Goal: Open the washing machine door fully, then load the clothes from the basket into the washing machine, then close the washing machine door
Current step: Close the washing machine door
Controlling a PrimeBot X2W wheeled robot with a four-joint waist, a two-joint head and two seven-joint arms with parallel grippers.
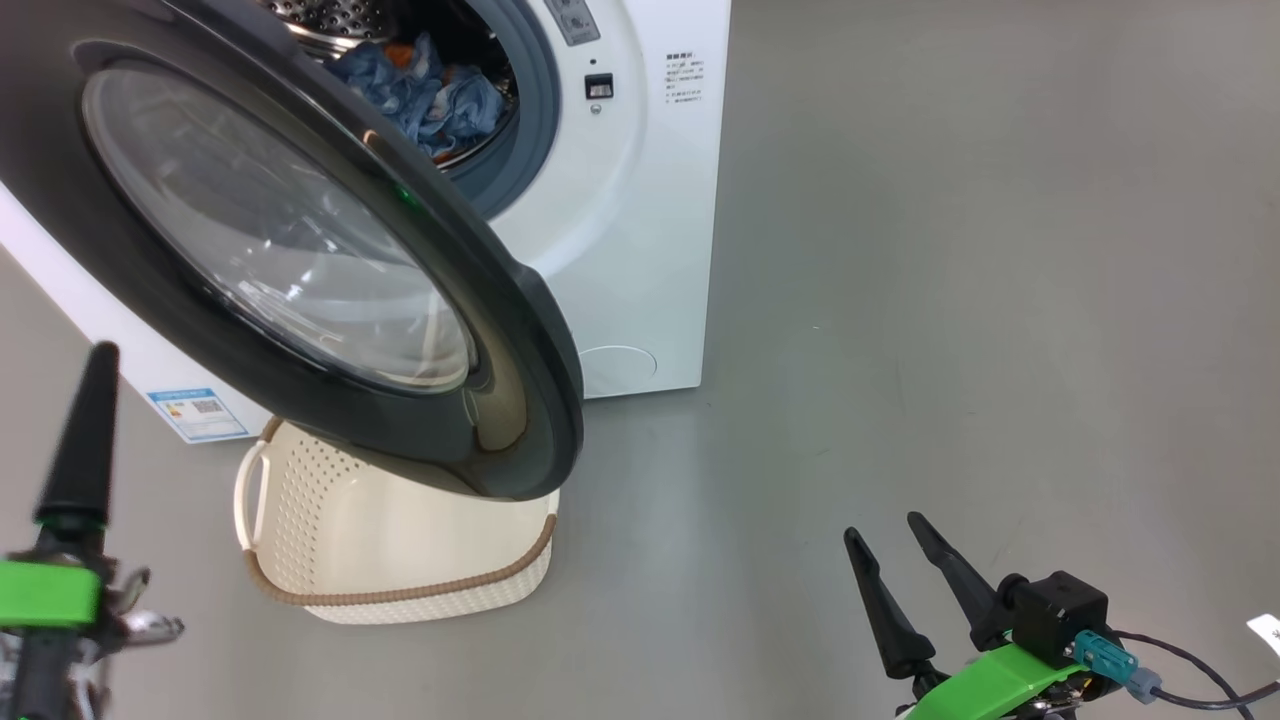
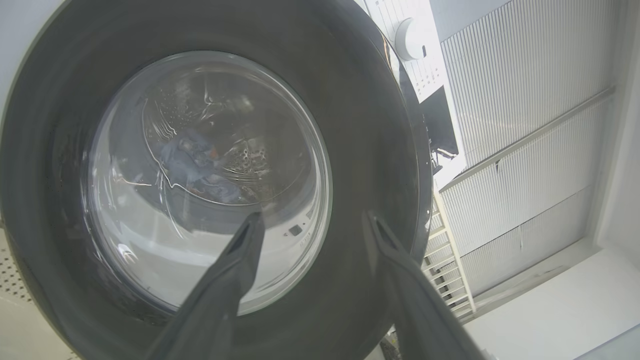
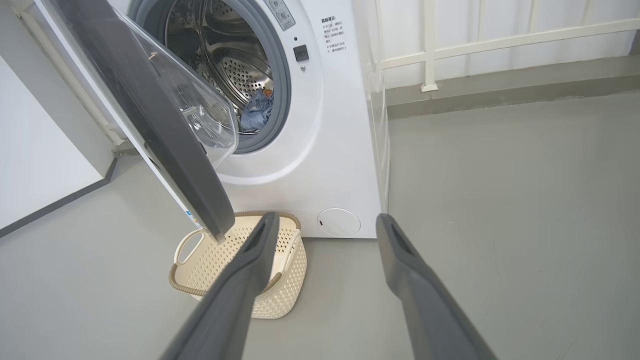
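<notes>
Two grippers first, operator: how are they standing?

Operator: Item one, left gripper (image 2: pixel 314 216): I am seeing its fingers spread apart, gripping nothing, pointing at the outer face of the washing machine door (image 1: pixel 300 250). Whether a tip is touching the glass I cannot tell. Item two, right gripper (image 3: pixel 327 216): jaws spread wide, holding nothing, hovering over the grey floor (image 1: pixel 950 300) at near right, well apart from the machine.

Desk: And the task's things?

Operator: Item three, the door: it is hanging partly swung out on the left, its clear bowl window bulging toward the drum and its lower edge overhanging the basket (image 1: pixel 380 540). Item four, the washing machine (image 1: pixel 640 220): it is standing at far left, its opening showing between the door and the grey-blue rubber ring (image 1: pixel 538 110). Item five, the clothes (image 1: pixel 430 95): blue fabric with orange patches is lying inside the steel drum (image 3: pixel 235 75). Item six, the basket: it is sitting on the floor just in front of the machine, under the door, brown rim up, one white handle (image 1: pixel 240 495) facing left. Item seven: I am noting a small blue label (image 1: pixel 198 412) low on the machine's front and a round white cap (image 1: pixel 618 368) near its lower right corner.
</notes>
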